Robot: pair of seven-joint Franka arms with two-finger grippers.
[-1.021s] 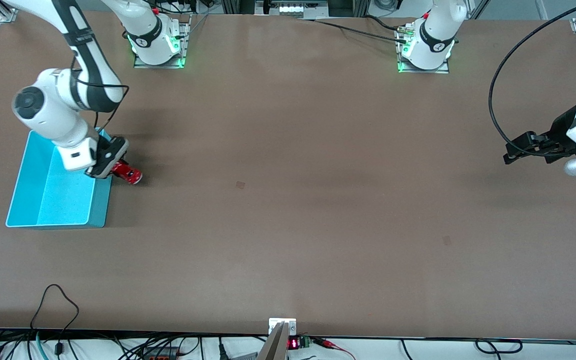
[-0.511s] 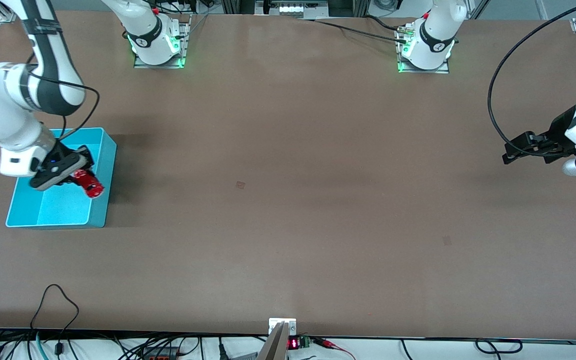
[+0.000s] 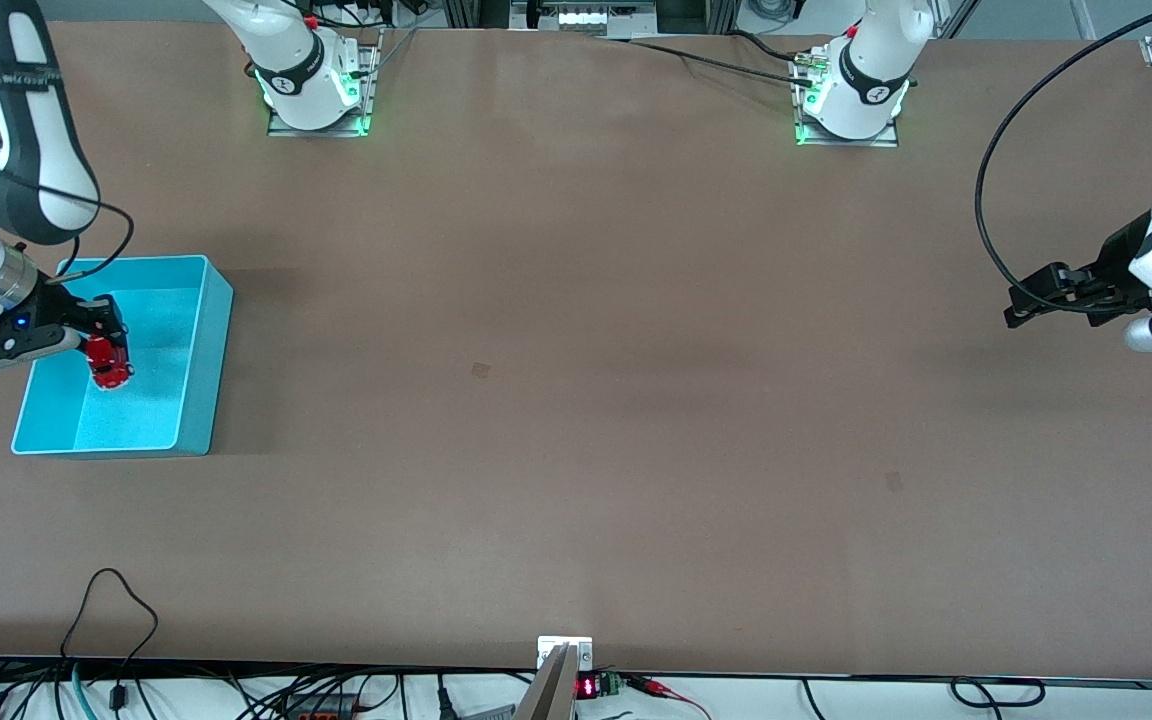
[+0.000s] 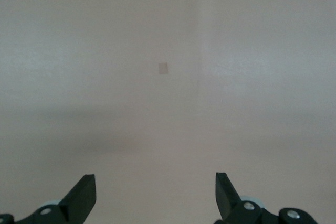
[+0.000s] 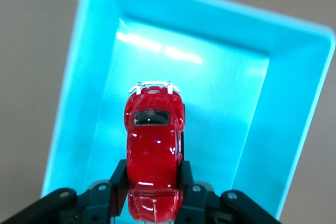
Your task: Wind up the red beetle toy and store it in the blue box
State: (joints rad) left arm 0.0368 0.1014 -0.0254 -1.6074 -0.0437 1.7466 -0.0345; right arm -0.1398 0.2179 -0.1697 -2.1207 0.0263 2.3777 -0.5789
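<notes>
My right gripper (image 3: 96,345) is shut on the red beetle toy (image 3: 108,364) and holds it over the inside of the blue box (image 3: 198,345). In the right wrist view the toy (image 5: 153,150) sits between my fingers (image 5: 116,179), roof toward the camera, with the box (image 5: 294,103) open below it. My left gripper (image 3: 1021,305) is open and empty, up over the table at the left arm's end. In the left wrist view its fingertips (image 4: 84,192) stand wide apart over bare table.
The blue box stands at the right arm's end of the table. Two small pale marks (image 3: 481,370) lie on the brown tabletop. Cables (image 3: 106,600) trail at the table's edge nearest the front camera.
My right gripper has carried the red beetle toy from beside the box's wall across its rim to over the box's inside. The left arm has not moved.
</notes>
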